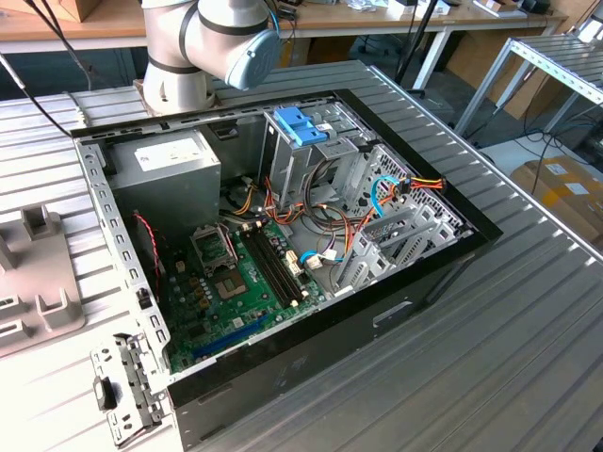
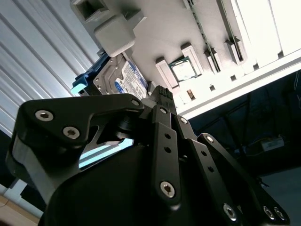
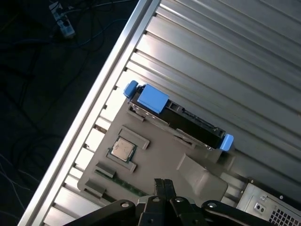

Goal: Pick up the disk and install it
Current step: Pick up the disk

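Pincer: in both wrist views the pincer [image 3: 163, 182] [image 2: 162, 90] is hanging above a grey holder plate [image 3: 155, 157], and its two fingers are pressing together, side against side.
Disk: the disk [image 3: 181, 120] [image 2: 127, 80] is sitting at the edge of the holder plate, on the side where the bare ribbed counter [image 3: 225, 52] is beginning. It seems to be standing on its long edge. Its dark body is sitting in a black frame, with a blue tab at each end.
Gap: the pincer is staying apart from the disk, and a strip of the plate is lying between them.
Processor chip: a small square processor chip [image 3: 123, 149] is resting in a recess of the same plate, near the disk but not touching it.
Computer case: in the exterior view an open black computer case [image 1: 396, 311] is lying on the counter. It is showing a green motherboard [image 1: 236, 282], a grey power supply [image 1: 174, 165] and a metal cage with a blue latch piece [image 1: 301, 125].
Plate in the scene: the holder plate is lying at the exterior view's left of the case.
Arm: the arm [image 1: 212, 42] is standing at the far side of the case.
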`<state>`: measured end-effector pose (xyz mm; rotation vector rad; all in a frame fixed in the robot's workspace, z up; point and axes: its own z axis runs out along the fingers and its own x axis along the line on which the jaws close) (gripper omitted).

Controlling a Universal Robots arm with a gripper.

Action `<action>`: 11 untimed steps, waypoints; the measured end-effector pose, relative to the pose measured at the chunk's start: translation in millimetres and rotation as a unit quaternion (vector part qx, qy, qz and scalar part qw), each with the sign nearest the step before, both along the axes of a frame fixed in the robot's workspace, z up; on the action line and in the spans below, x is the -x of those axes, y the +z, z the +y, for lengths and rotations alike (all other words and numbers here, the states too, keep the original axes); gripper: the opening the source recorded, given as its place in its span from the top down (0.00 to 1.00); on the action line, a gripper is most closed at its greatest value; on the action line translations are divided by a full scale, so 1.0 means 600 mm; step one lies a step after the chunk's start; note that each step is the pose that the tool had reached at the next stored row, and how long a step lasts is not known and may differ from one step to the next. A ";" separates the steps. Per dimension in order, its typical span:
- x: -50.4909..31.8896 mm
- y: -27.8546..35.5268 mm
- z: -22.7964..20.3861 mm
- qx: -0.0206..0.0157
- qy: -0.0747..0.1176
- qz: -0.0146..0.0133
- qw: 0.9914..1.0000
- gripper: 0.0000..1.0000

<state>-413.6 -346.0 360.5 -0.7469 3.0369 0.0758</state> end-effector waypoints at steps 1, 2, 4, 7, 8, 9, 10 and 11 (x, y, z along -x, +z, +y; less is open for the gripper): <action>0.000 0.000 0.0000 0.000 0.002 0.000 1.000 0.89; 0.000 0.000 0.0000 0.000 0.004 0.000 1.000 0.89; 0.000 0.000 0.0000 0.000 0.008 0.000 1.000 0.89; 0.000 0.000 0.0000 0.000 0.020 0.000 1.000 0.89; 0.000 0.000 0.0000 0.000 0.022 0.000 1.000 0.89; 0.000 0.000 0.0000 0.000 0.024 0.000 1.000 0.89; 0.000 0.000 0.0000 0.000 0.028 0.000 1.000 0.89; 0.000 0.000 0.0000 0.000 0.031 0.000 1.000 0.89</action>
